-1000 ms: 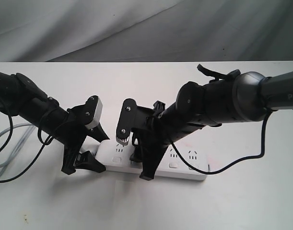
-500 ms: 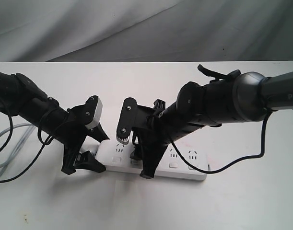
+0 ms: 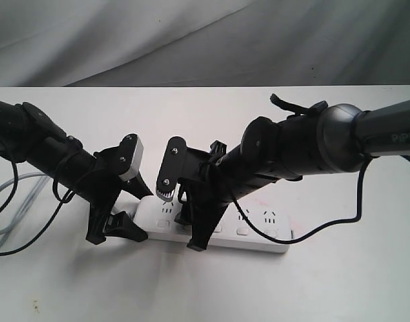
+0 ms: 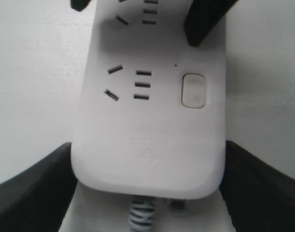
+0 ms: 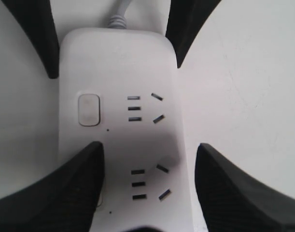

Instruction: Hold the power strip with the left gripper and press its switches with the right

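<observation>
The white power strip (image 3: 248, 231) lies flat on the table, its grey cord (image 3: 7, 201) trailing left. My left gripper (image 3: 145, 215) is shut on the strip's cord end (image 4: 147, 145), one black finger against each long side. The end switch (image 4: 194, 90) shows uncovered, also in the right wrist view (image 5: 88, 109). My right gripper (image 3: 182, 220) is open and straddles the strip at the second socket set (image 5: 149, 183). One of its fingers (image 5: 65, 188) rests over the button row, hiding the second switch. The other finger (image 5: 244, 193) hangs beside the strip over the table.
The white table (image 3: 325, 288) ends at a grey cloth backdrop (image 3: 205, 40). Black cables loop off the left arm (image 3: 17, 235). A black cable from the right arm (image 3: 332, 225) sags onto the table by the strip's far end.
My right gripper and its arm have shifted slightly left along the strip. The left gripper and the strip have not moved.
</observation>
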Robot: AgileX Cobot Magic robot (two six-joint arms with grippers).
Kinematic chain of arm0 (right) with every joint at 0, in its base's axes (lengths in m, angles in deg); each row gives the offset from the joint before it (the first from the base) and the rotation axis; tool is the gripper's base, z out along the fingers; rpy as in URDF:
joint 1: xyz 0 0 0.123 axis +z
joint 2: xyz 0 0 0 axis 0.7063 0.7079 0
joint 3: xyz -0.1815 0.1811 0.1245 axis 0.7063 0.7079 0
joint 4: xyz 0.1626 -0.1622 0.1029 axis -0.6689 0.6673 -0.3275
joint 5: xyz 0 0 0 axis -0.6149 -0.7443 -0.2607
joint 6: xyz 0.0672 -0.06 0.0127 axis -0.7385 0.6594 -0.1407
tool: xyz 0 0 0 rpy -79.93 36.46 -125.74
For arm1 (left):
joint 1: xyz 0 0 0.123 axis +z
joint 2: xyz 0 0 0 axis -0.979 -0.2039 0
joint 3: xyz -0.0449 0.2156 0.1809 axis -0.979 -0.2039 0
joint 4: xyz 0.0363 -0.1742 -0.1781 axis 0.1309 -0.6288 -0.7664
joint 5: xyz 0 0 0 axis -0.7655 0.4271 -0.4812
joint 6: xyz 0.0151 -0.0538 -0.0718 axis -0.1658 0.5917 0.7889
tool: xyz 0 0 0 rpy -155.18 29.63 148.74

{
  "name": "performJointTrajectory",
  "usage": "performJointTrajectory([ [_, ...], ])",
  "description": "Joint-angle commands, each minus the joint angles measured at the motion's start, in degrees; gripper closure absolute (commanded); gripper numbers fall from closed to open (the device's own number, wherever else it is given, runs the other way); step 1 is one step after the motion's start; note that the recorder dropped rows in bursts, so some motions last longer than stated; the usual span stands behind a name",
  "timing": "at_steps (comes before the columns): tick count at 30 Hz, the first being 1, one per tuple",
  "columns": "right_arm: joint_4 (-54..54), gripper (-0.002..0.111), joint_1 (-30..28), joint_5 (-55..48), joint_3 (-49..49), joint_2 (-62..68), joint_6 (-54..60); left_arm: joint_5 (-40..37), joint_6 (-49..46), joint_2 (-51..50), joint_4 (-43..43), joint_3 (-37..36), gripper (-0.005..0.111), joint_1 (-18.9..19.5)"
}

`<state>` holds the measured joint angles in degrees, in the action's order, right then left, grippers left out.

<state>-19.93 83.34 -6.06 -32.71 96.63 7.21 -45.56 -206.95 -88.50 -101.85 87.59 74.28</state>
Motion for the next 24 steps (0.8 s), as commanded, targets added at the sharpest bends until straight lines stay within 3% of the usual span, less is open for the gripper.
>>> performJointTrajectory([
  [1,2.6,0.055,-0.1,-2.9,1.1,2.2,0.7,0.6,0.2,0.0,1.5,0.1,0.039,-0.3],
  [24,7.5,0.055,-0.6,-7.5,1.1,2.2,0.7,0.6,0.1,0.0,1.5,0.1,0.039,-0.3],
])
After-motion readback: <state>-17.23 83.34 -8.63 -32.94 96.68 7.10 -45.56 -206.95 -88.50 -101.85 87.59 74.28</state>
